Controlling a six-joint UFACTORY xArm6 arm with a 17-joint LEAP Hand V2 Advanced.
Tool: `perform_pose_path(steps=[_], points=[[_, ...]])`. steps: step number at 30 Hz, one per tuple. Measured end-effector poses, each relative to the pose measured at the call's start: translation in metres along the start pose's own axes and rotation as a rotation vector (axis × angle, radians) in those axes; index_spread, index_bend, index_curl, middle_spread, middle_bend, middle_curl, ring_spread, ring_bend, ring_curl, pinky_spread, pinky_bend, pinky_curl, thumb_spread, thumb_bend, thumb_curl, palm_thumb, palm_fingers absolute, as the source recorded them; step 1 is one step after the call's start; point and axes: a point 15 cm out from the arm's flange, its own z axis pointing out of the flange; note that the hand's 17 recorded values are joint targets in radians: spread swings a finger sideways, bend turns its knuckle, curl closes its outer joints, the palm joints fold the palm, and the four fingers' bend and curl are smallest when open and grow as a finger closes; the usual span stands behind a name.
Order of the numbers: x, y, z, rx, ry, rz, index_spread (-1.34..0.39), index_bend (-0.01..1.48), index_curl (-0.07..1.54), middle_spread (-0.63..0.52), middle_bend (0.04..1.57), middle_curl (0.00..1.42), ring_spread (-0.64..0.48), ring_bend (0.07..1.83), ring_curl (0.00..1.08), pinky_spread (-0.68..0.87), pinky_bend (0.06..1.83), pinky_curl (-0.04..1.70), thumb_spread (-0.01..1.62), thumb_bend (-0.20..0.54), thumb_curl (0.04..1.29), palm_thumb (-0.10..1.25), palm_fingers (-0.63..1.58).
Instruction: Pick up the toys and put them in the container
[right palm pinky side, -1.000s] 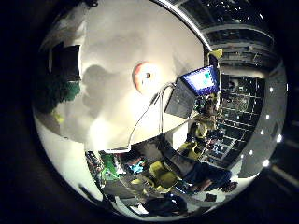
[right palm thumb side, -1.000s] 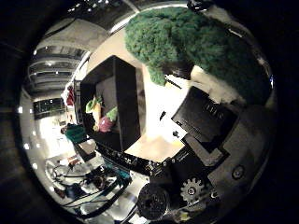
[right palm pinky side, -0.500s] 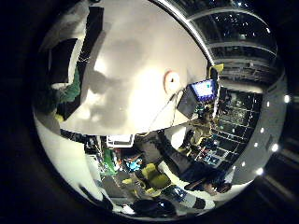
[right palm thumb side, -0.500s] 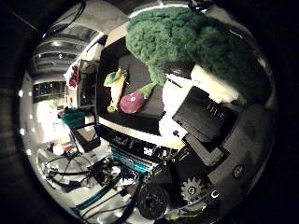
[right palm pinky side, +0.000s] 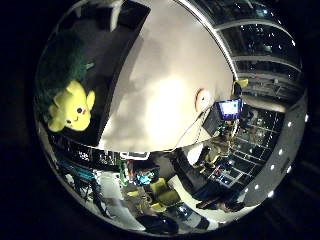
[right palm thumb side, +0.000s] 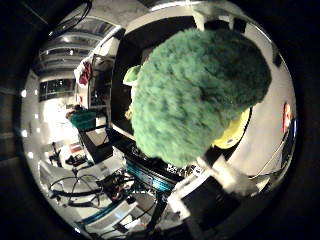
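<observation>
A fuzzy green plush toy (right palm thumb side: 195, 95) fills the thumb side palm view, close against my palm. White and black fingers (right palm thumb side: 225, 177) of my right hand (right palm thumb side: 215, 200) curl at its lower edge, and more fingertips (right palm thumb side: 202, 15) show past its far side. Behind it lies the black container (right palm thumb side: 150, 35) on a white table. The green toy's yellow face with black eyes is over the container (right palm pinky side: 117, 55). A pale green toy (right palm thumb side: 131, 75) peeks out beside the green plush.
The white table (right palm pinky side: 170, 90) stretches away from the container. On it sit a small red and white round thing (right palm pinky side: 202, 99) and a screen glowing blue (right palm pinky side: 229, 107). Past the table's edge are equipment racks and yellow seats (right palm pinky side: 165, 192).
My hand has travelled from beside the container to over it. The green plush now covers most of the thumb side view, and its yellow face has come into sight.
</observation>
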Motion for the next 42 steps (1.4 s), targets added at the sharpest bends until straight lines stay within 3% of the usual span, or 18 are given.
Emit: perform_pose_path(steps=[6, 12, 19, 28, 42], points=[[0.062, 0.037, 0.008, 0.0, -0.01, 0.096, -0.45, 0.22, 0.35, 0.02, 0.22, 0.31, 0.18, 0.22, 0.25, 0.43, 0.3, 0.46, 1.0, -0.025, 0.44, 0.85, 0.08], [0.176, 0.078, 0.012, 0.079, 0.01, 0.312, -0.41, 0.17, 0.34, 0.01, 0.21, 0.32, 0.16, 0.21, 0.26, 0.41, 0.24, 0.4, 1.01, -0.023, 0.44, 0.84, 0.19], [0.29, 0.113, 0.017, 0.158, 0.068, 0.451, -0.39, 0.16, 0.3, 0.0, 0.2, 0.33, 0.15, 0.22, 0.26, 0.4, 0.24, 0.37, 1.01, -0.023, 0.43, 0.83, 0.22], [0.338, 0.144, 0.023, 0.164, 0.086, 0.487, -0.38, 0.16, 0.29, -0.02, 0.21, 0.34, 0.1, 0.25, 0.26, 0.39, 0.24, 0.34, 1.01, -0.023, 0.43, 0.82, 0.29], [0.339, 0.149, 0.018, 0.155, 0.092, 0.463, -0.4, 0.17, 0.3, -0.07, 0.27, 0.36, 0.05, 0.28, 0.25, 0.38, 0.21, 0.3, 1.01, -0.024, 0.42, 0.81, 0.37]])
